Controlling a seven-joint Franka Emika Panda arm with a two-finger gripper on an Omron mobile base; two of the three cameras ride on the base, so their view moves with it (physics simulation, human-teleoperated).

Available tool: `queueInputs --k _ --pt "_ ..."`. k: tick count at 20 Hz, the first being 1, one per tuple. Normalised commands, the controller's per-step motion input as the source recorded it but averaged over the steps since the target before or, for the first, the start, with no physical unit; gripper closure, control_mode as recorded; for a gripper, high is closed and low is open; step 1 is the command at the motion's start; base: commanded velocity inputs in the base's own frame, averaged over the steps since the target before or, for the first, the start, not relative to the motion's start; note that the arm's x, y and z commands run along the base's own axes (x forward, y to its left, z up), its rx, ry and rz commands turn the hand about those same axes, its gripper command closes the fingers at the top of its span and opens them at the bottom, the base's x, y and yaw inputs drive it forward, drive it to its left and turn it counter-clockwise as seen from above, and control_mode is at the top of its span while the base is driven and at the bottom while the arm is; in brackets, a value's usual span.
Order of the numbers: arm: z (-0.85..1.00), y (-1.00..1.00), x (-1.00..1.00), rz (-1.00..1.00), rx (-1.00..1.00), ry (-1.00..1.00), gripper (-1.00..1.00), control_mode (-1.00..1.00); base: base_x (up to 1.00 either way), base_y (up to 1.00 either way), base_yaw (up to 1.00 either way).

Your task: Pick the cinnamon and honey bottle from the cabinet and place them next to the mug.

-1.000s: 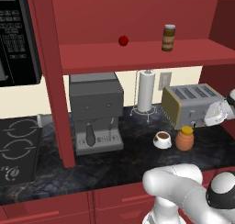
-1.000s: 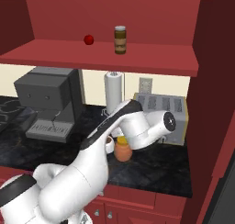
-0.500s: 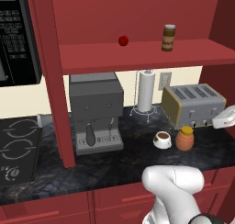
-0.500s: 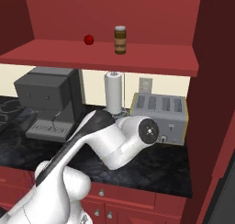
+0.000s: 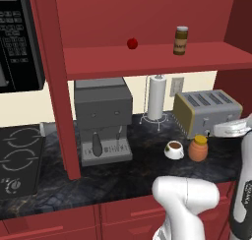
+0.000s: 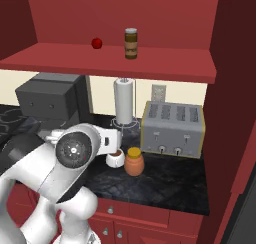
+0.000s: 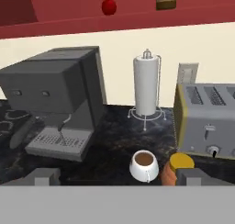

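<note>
Currently the gripper [image 7: 114, 175] stands open and empty, above the counter. Honey bottle [image 5: 198, 148] sits just beside the mug [image 5: 173, 149]; cinnamon [image 5: 181, 40] remains on the cabinet [image 5: 147, 59] shelf. Risk: reaching up, the arm could knock the honey bottle or mug.

Arm swung back from honey bottle [image 5: 198, 148], now clear beside mug [image 5: 173, 149] on counter [image 5: 113, 180]; gripper [image 7: 117, 177] withdrawn above counter's front.

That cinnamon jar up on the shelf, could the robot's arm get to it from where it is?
Probably yes: the cinnamon jar stands alone near the cabinet shelf's open front edge, the red apple well aside.
</note>
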Motion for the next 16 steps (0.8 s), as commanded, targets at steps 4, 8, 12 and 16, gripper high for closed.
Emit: queueInputs --k 4,8,12,16 --pt "0.87 0.53 -0.47 -0.2 -0.03 0.0 -1.0 -1.0 0.0 0.0 0.0" --pt "0.79 0.2 -0.09 -0.17 -0.08 0.0 -1.0 -1.0 0.0 0.0 0.0" --pt "0.43 -0.03 0.05 -0.05 -0.07 -0.01 -1.0 -1.0 0.0 0.0 0.0" --pt "0.07 -0.13 0.2 0.0 0.0 -0.04 -1.0 -1.0 0.0 0.0 0.0"
